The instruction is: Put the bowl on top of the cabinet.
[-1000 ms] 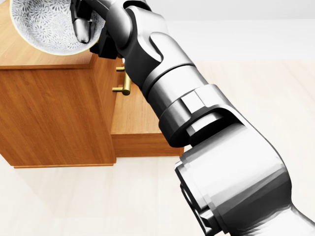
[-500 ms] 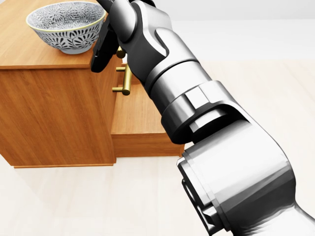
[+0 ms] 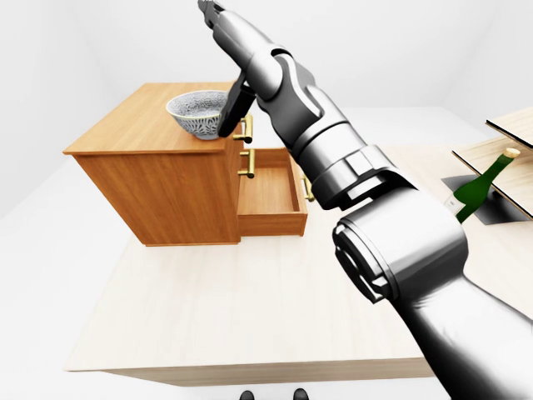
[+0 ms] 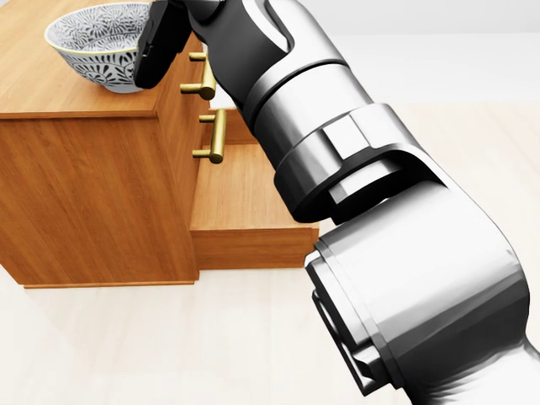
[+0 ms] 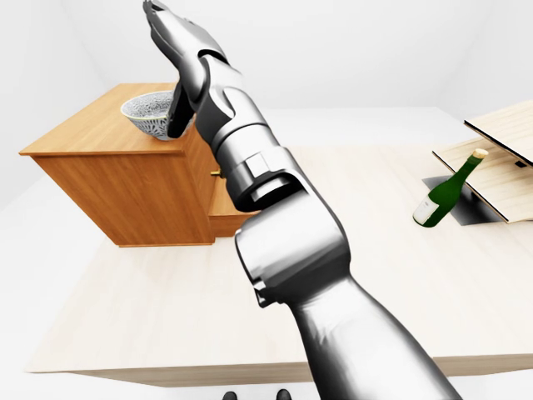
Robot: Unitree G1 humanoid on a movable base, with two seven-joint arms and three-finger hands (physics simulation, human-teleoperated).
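One grey-and-white floral bowl (image 4: 101,42), pale-rimmed, found upright atop the cabinet (image 4: 84,194), near its right edge in the head view. Saw the right hand (image 3: 241,58) spread wide, holding nothing, one dark finger (image 4: 160,42) beside the rim; couldn't tell contact.

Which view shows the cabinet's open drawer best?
Left-eye view: the open drawer shows most of its inside. The head view has it larger, but the right arm covers its right side; in the right-eye view the arm hides nearly all.
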